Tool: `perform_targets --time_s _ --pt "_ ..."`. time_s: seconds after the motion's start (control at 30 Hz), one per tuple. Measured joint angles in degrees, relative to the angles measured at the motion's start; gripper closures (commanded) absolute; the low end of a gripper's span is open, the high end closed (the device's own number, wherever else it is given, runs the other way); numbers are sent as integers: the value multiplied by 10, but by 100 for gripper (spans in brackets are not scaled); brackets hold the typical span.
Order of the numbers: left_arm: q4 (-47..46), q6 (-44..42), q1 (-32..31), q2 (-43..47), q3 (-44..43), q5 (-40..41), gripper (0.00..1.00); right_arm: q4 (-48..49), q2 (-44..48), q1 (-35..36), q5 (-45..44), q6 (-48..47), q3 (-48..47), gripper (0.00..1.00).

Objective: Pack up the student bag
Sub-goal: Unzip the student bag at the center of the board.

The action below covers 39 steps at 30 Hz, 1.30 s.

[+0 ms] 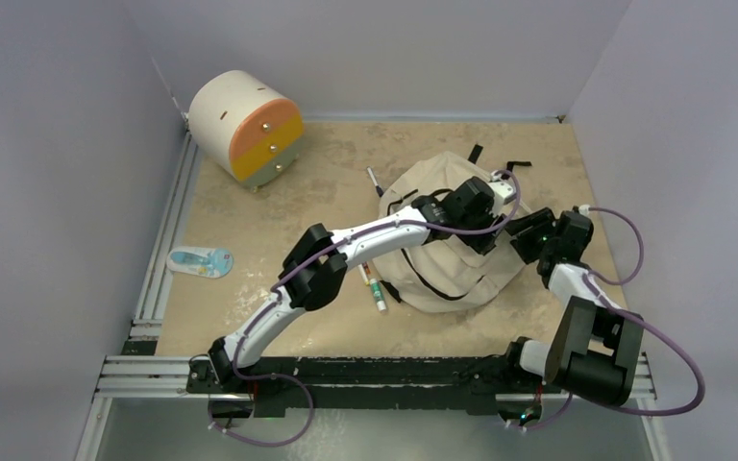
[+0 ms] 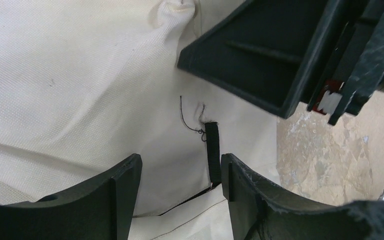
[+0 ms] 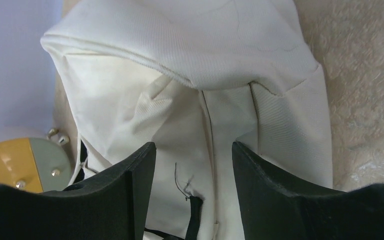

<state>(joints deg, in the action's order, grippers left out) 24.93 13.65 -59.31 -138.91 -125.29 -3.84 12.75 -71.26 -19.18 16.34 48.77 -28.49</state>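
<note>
Left end effector point(image 2: 180, 172) and right end effector point(image 3: 194, 155) hang released over the large beige fabric student bag point(image 1: 452, 269). Centre its black tab point(image 2: 212, 145); then clench.

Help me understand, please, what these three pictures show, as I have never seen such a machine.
These are two robot arms bolted to a table. The wide picture looks down from above; the other two come from a camera on each wrist, so the black prongs at the bottom are that arm's own fingers. On the table lie a cream bag, a round drawer unit, two pens and a small blue case. The left gripper and the right gripper both hang open over the bag, by its black tab; neither holds anything.
</note>
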Motion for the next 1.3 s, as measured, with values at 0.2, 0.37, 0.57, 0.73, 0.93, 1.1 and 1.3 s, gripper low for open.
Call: perform_targets --time_s 0.2,0.37,0.57,0.73,0.93,1.1,1.3 --pt "1 0 -7 0 -3 11 41 27 -29 0 29 -13 9 54" --pt "0 0 -12 -5 -9 16 40 72 -64 -3 55 -16 20 67" --pt "0 -8 -19 -13 -10 24 40 112 -77 -6 75 -18 35 97" --pt "0 -10 -19 -15 -13 31 40 117 -76 -8 79 -18 38 100" --pt "2 -10 -19 -24 -29 50 40 120 -59 -8 94 -17 47 100" --pt "5 -10 -19 -28 -35 60 41 123 -41 -8 122 -12 60 100" --pt "7 -13 -19 -27 -33 65 42 122 -26 -8 144 -7 63 100"
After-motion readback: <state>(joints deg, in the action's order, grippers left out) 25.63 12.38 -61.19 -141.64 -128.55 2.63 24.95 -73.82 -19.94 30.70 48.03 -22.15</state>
